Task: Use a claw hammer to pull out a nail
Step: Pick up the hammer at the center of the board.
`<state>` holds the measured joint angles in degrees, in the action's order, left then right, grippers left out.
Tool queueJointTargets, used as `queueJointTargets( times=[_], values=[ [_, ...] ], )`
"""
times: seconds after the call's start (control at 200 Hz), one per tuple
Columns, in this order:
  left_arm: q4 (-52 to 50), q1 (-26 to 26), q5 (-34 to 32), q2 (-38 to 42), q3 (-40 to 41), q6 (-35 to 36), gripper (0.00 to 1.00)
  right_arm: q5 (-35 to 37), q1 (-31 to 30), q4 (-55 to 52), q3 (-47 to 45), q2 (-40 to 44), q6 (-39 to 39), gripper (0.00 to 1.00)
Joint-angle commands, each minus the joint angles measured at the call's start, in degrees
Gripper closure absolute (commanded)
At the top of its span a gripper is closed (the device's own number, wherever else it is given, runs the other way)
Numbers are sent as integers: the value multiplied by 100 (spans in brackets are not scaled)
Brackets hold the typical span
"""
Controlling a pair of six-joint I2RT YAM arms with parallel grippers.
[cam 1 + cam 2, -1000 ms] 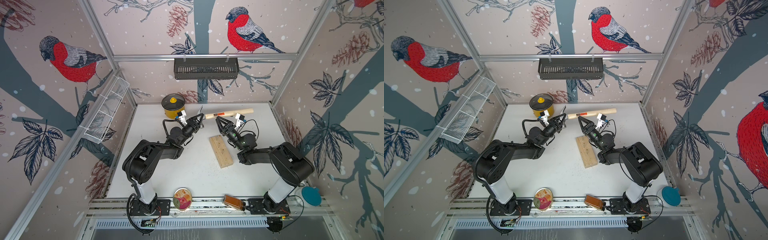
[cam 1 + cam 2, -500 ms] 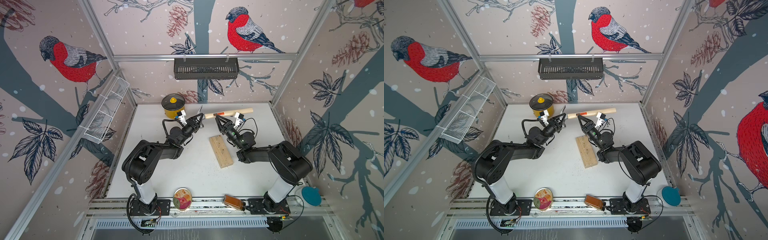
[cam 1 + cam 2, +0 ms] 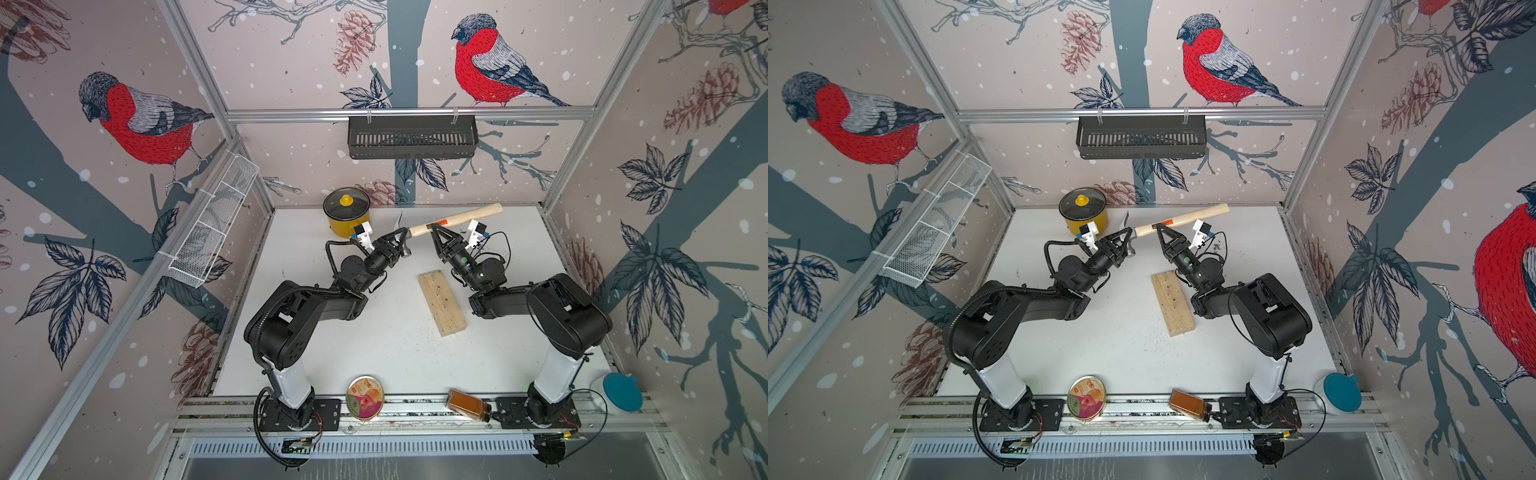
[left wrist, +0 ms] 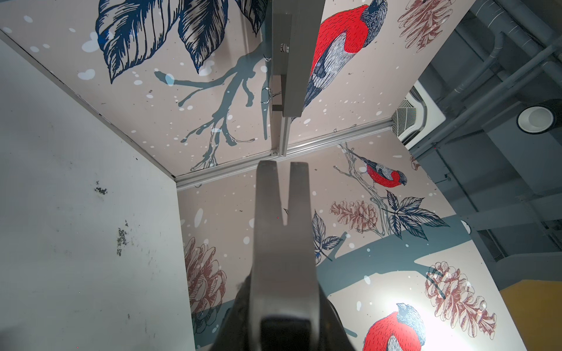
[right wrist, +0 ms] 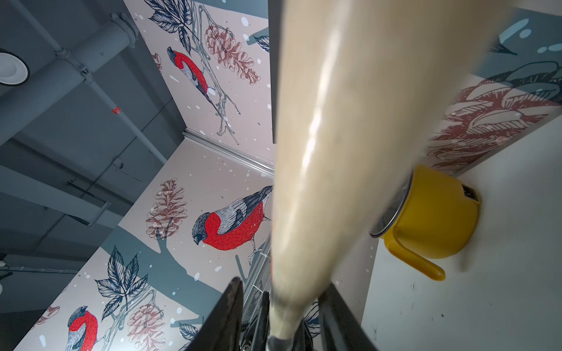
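The claw hammer hangs above the back of the table, its pale handle pointing right and its red-orange label near the neck. My left gripper is shut on its grey steel head. The split claw sticks out past the left gripper. My right gripper straddles the handle by the label. One finger lies against the wood and the other finger stands off it. A wooden block lies under the right arm. It bears small dark spots, and I cannot pick out the nail among them.
A yellow pot with a glass lid stands at the back, close behind the left gripper. A round tin and a brown jar lie on the front rail. A teal-lidded tub sits front right. A black rack and a wire basket hang on the walls.
The right gripper's jaws have narrowed round the hammer handle. The left gripper has stayed in place, but the free end of the handle has swung back.
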<state>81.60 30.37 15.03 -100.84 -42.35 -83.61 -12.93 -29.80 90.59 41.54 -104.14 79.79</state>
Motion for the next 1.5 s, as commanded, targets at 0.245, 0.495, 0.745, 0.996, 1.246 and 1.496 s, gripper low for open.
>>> queueJointTargets(
  times=[0.245,0.495,0.745,0.996,1.246,1.496],
  values=[
    [1345,130,114,-159,62,-299,100,10,44,468,353,-304,194,56],
    [1395,215,145,-139,173,-333,100,-8,89,530,521,-466,253,57],
    [1441,344,184,-203,306,-320,100,-110,148,567,646,-572,317,60],
    [1589,423,213,-349,342,-407,100,-278,174,539,717,-621,318,61],
    [1605,460,253,-384,365,-401,100,-430,201,530,834,-689,355,62],
    [1600,461,261,-375,429,-390,100,-501,249,386,770,-592,309,72]
  ],
)
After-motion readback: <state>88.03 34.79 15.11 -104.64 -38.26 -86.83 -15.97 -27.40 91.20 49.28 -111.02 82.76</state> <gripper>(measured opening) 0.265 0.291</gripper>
